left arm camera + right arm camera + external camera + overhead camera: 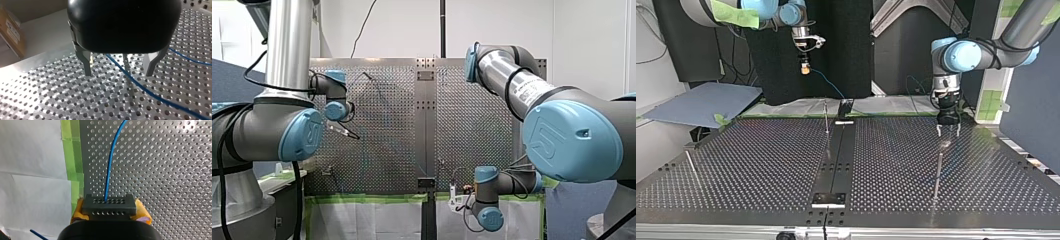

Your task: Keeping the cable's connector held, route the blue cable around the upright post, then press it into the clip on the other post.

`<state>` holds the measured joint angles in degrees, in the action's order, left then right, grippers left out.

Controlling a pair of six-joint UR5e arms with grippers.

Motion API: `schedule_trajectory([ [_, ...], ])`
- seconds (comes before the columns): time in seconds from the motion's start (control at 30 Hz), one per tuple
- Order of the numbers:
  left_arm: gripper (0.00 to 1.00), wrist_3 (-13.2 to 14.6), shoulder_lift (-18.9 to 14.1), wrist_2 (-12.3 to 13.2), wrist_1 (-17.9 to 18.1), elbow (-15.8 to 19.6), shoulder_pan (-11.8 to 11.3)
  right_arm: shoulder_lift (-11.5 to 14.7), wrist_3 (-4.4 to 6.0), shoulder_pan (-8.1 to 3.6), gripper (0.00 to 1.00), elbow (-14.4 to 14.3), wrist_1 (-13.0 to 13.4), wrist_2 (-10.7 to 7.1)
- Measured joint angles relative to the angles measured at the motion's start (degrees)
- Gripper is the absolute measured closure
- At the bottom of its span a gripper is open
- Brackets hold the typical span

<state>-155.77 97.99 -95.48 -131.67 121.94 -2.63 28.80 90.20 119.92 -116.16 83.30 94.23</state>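
In the front view my left gripper (346, 131) hung over the table (382, 150), well left of the rail (426, 125). My right gripper (456, 197) sat just right of the rail at the near edge, forearm level.

Only the top view showed height. My right gripper was raised above the rail's far end, pointing down, and the cable (828, 85) drooped from it toward the rail. My left gripper pointed down just above a post (938, 170), well off to the rail's side.

The left wrist view showed metal fingers (87, 66) spread wide, gripping nothing, with the cable crossing the table below them.

The right wrist view showed yellow pads (142, 213) clamped on the grey connector (109, 206), the cable leaving its face.
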Motion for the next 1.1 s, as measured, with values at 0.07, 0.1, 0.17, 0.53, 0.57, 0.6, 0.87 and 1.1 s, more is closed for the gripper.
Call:
schedule_trajectory([
  [0.07,0.00,0.10,-0.66,-0.65,-0.40,0.11,0.06,0.00,0.00,0.00,1.00,0.00,0.05,0.00],
  [0.1,0.00,0.17,-0.93,-0.85,-0.58,0.16,0.10,0.00,0.00,0.00,1.00,0.00,0.07,0.00],
  [0.17,0.00,0.28,-1.37,-1.12,-0.90,0.26,0.25,0.00,0.00,0.00,1.00,0.00,0.09,0.00],
  [0.53,0.00,0.39,-1.76,-2.36,-1.80,0.71,2.22,0.00,0.00,-0.01,1.00,0.00,0.04,0.00],
  [0.57,0.00,0.47,-1.87,-2.81,-2.00,0.77,2.48,0.00,0.00,-0.01,1.00,0.00,0.05,0.00],
  [0.6,0.00,0.56,-2.01,-3.13,-2.19,0.82,2.66,0.00,0.00,-0.01,1.00,0.00,0.07,0.00],
  [0.87,0.00,1.63,-5.12,-5.80,-5.27,1.37,4.51,0.00,0.00,-0.03,1.00,0.00,0.17,0.00],
  [1.1,0.00,1.84,-4.80,-6.55,-6.42,1.61,6.50,0.00,0.00,-0.07,1.00,0.01,0.09,0.00],
])
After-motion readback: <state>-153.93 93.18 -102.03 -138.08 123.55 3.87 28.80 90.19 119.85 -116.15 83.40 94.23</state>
